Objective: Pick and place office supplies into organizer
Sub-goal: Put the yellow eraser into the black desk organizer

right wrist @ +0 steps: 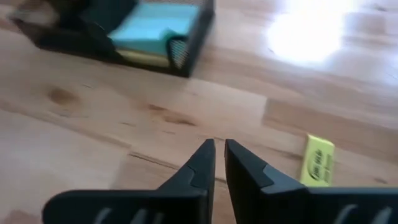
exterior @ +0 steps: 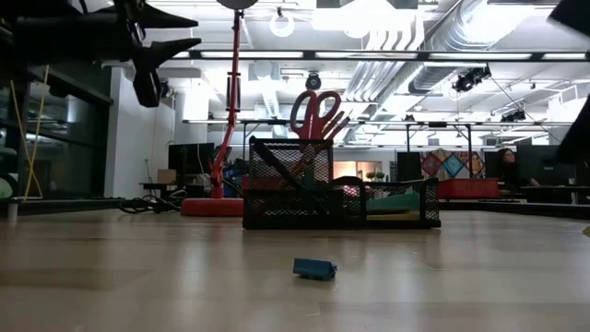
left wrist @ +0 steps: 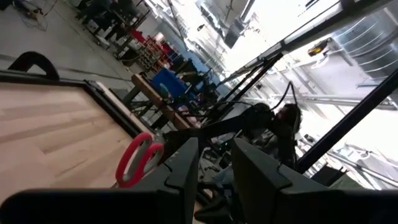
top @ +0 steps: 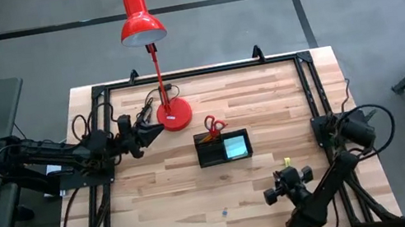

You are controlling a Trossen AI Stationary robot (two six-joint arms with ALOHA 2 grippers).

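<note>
Right end effector [right wrist: 219, 155] nearly together, a thin gap between the fingertips, clamped on nothing; poised over bare wood near the table's [top: 160, 204] front right, tilted toward the organizer [right wrist: 186, 46]. Just beside the fingers, a small yellow block [right wrist: 317, 160] flat on the wood, not touched. Farther out, the black mesh organizer near the table's middle [top: 223, 147], with a teal sticky-note pad [right wrist: 152, 28] lying in its right compartment over a yellow layer. In the left compartment, red-handled scissors [top: 214, 125] standing handles up, with orange pencils [top: 207, 138] beside them. In front of the organizer, a tiny blue piece [exterior: 314, 268] alone on the wood.

Left end effector [top: 142, 134] held above the table's left side, close to the round base of the red desk lamp [top: 174, 115], fingers [left wrist: 186, 171] a little apart with nothing between them; pointed across toward the scissors. Lamp head [top: 141, 20] hanging past the table's far edge.
</note>
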